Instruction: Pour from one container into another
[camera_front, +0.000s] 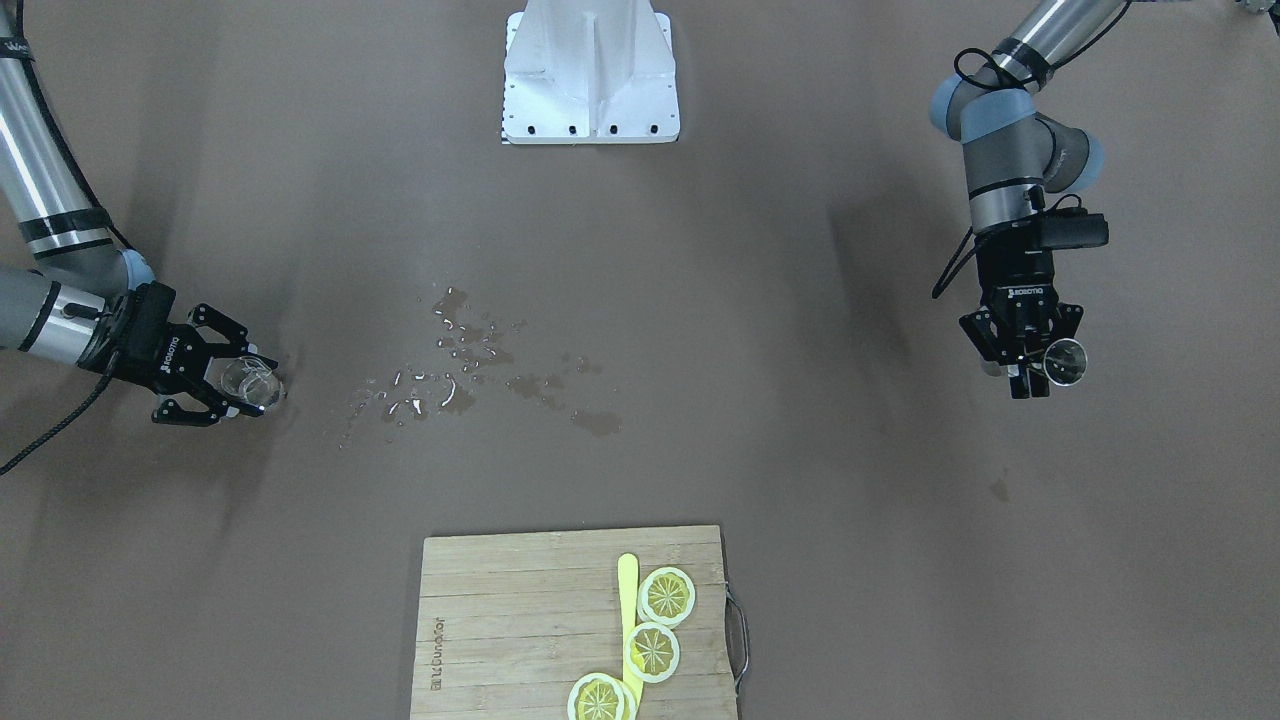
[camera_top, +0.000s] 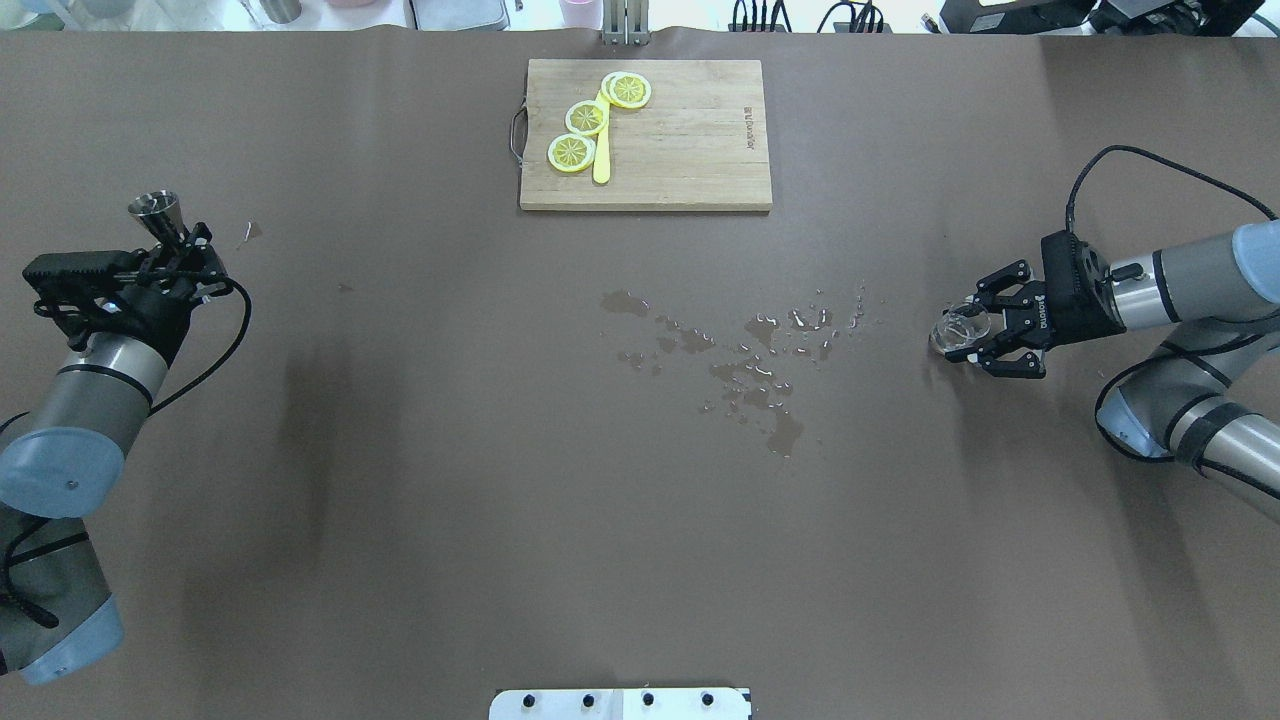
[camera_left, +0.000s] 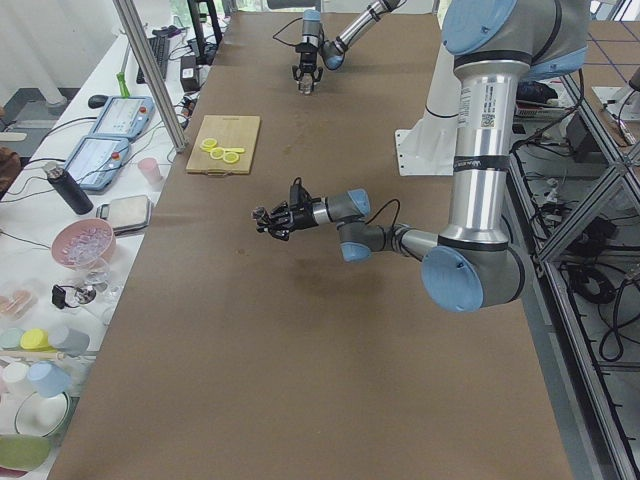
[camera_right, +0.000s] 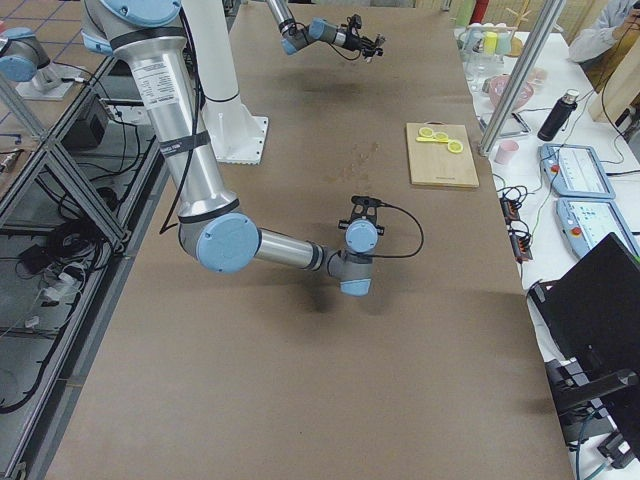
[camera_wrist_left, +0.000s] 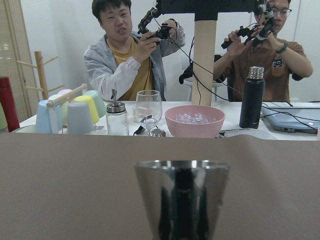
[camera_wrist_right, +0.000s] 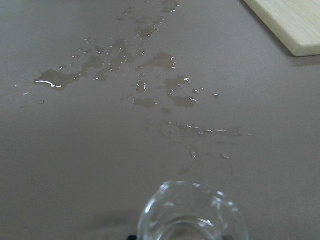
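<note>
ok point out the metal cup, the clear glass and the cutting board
metal cup (camera_top: 157, 212): overhead view, its flared upper part
clear glass (camera_top: 957, 331): overhead view, its side wall
cutting board (camera_top: 690, 150): overhead view, bare wood near its middle

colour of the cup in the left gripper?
Shiny silver metal cup, best seen in the left wrist view.

The jigger (camera_top: 155, 208) is silver, glass (camera_top: 960, 330) clear, lemon slices (camera_top: 587, 117) yellow, table (camera_top: 500, 480) brown.
</note>
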